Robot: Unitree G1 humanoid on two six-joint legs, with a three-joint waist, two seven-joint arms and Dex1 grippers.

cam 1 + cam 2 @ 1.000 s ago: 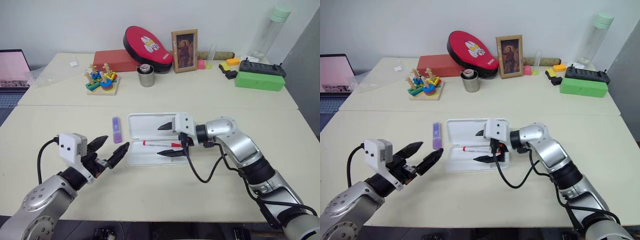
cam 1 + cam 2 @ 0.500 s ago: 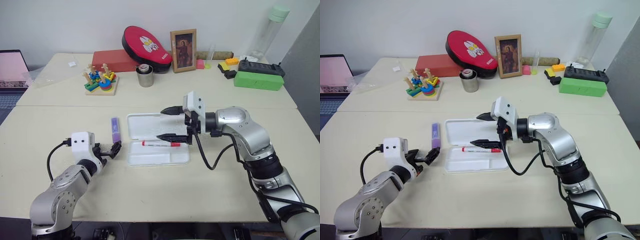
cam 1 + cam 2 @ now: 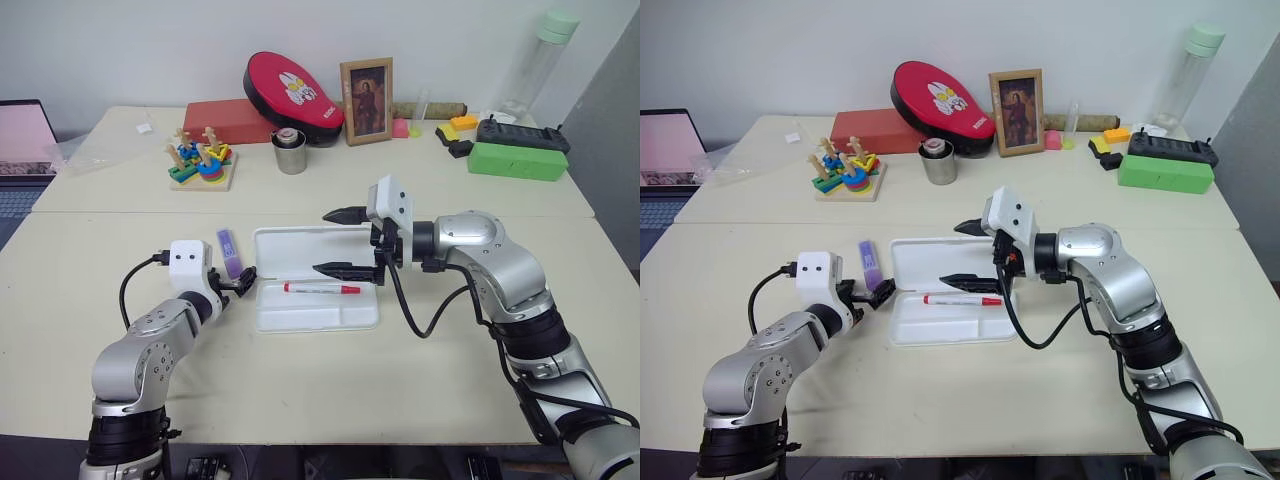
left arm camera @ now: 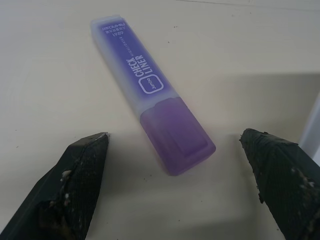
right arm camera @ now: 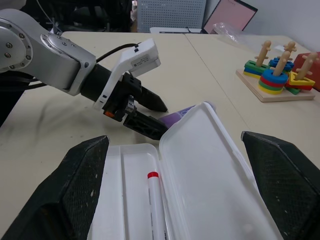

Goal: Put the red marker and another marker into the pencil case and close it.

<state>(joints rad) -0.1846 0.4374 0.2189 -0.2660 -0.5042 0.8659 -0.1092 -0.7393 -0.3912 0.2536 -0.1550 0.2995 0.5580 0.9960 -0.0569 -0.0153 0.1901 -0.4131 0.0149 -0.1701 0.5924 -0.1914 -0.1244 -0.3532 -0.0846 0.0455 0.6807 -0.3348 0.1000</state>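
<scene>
Jaws apart astride purple marker (image 4: 152, 94), unheld

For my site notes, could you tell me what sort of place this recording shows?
Probably an office or lab workspace set up for tabletop trials: pale tables pushed together against a plain wall, a laptop at one edge, and assorted props such as a stacking toy and framed picture.

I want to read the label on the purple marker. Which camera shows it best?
The left wrist view: the purple marker lies flat on the table between the open left end effector fingers, its printed label legible. Both eye views show it small, beside the pencil case. The right wrist view shows a sliver past the lid.
</scene>
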